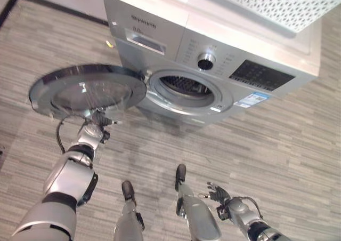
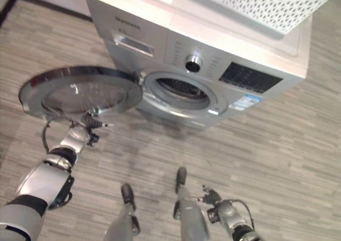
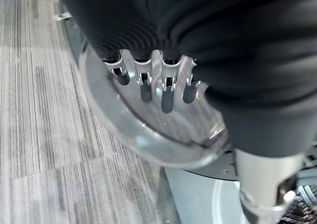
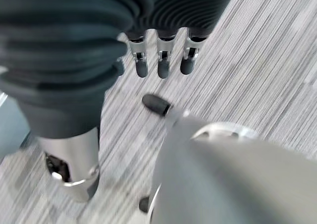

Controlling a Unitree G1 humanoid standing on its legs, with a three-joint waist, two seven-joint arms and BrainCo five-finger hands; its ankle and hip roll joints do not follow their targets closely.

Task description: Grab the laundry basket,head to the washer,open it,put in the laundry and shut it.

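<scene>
Left hand (image 1: 95,128): fingers relaxed, nothing gripped, placed at the door's (image 1: 88,89) 6 o'clock rim, apparently to keep it swung wide. Washer (image 1: 213,54): drum mouth (image 1: 186,89) exposed at 3 o'clock of the door, ready for loading. Right hand (image 1: 221,195): loosely spread, empty, hung low. White perforated laundry basket (image 1: 277,3): seen on the washer top.

The washer (image 1: 213,43) is silver-grey in front and white on top, with a black display panel on its front and a small blue-and-white sticker just below that panel, and its drum shows dark through the round opening. Its door (image 1: 88,91) is a silver ring around smoky, see-through glass, and the white basket (image 1: 277,1) on top of the washer is dotted with rows of small holes. Around the washer the floor (image 1: 277,145) is grey, streaked with fine darker and lighter lines.
</scene>
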